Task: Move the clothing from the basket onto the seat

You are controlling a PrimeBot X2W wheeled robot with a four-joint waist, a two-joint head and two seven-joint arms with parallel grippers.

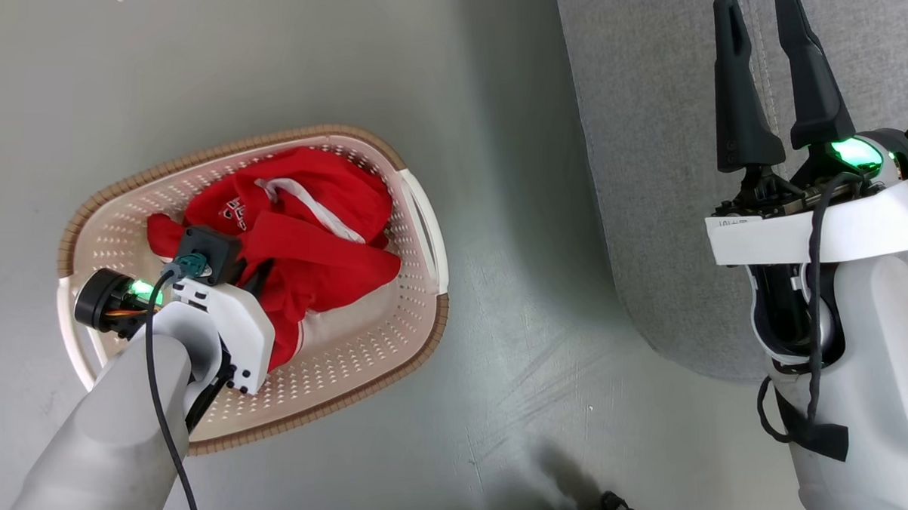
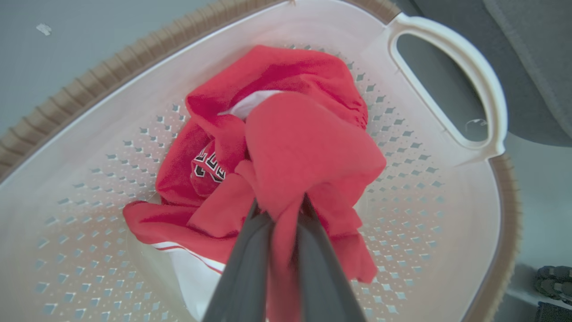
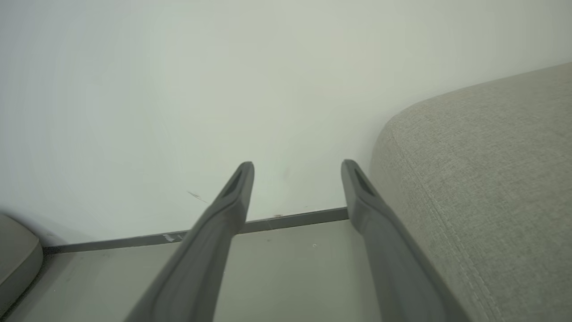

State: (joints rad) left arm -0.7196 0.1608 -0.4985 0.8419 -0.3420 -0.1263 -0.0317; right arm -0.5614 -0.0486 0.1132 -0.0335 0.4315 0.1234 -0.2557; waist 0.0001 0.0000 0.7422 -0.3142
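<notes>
Basket (image 1: 360, 350) sits on the grey floor (image 1: 497, 324): cream perforated walls w/ a brown woven rim. It holds the red clothing (image 1: 311, 227) in one crumpled heap, w/ a white stripe, a white panel and a bit of lettering showing. All of the heap is inside the basket, approx mid-bottom. L claw (image 2: 281, 203) points down into the basket w/ the walls all round it; the white side handle (image 2: 469, 80) is beyond its tips, upper right in the L wrist view. Its fingers are nearly together, pinched on a fold of red cloth that bunches up over the tips and hangs btwn them. The rest of the clothing lies just past and around the tips on the basket bottom. R claw (image 1: 758, 24) is well apart from the basket, over the edge of the seat (image 1: 654, 141) in the head view, fingers spread wide and empty, touching nothing. In the R wrist view the seat's rounded grey corner is just beside the right-hand finger, w/ floor under the tips and a pale wall (image 3: 223, 67) ahead.
</notes>
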